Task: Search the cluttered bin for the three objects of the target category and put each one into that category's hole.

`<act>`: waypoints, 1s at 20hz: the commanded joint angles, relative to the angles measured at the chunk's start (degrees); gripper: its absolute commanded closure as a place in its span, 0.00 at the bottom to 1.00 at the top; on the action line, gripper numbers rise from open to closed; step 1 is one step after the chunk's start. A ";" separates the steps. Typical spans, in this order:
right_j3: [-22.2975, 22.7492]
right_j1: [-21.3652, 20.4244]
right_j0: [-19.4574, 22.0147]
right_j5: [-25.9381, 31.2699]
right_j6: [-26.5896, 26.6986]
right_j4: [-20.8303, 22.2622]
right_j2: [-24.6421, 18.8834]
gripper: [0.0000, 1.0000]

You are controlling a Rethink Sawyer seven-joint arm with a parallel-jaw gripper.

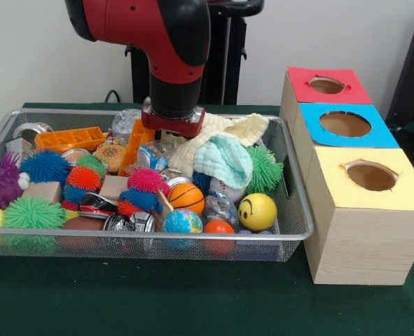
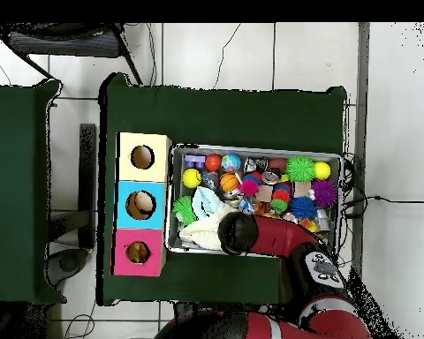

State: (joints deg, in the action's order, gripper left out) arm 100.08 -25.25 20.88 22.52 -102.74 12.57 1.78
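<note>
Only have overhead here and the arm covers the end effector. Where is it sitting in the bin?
Observer: From the front, the end effector is low at the back of the bin, right over the cream cloth, with an upright orange plastic piece beside it. I cannot tell whether it holds anything.
Operator: Yellow ball nearest the boxes, plain or printed?
Observer: Printed. The yellow ball has a black smiley face turned toward the front camera.
</note>
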 commanded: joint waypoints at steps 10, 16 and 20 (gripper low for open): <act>-18.78 -1.27 4.94 1.12 0.96 6.70 -1.15 0.00; -19.81 -3.46 4.54 5.03 1.45 7.81 -0.91 0.00; -20.20 -3.97 4.55 6.44 1.09 8.53 -1.29 0.00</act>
State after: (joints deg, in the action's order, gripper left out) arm 91.47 -26.87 23.94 30.51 -102.74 18.96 2.39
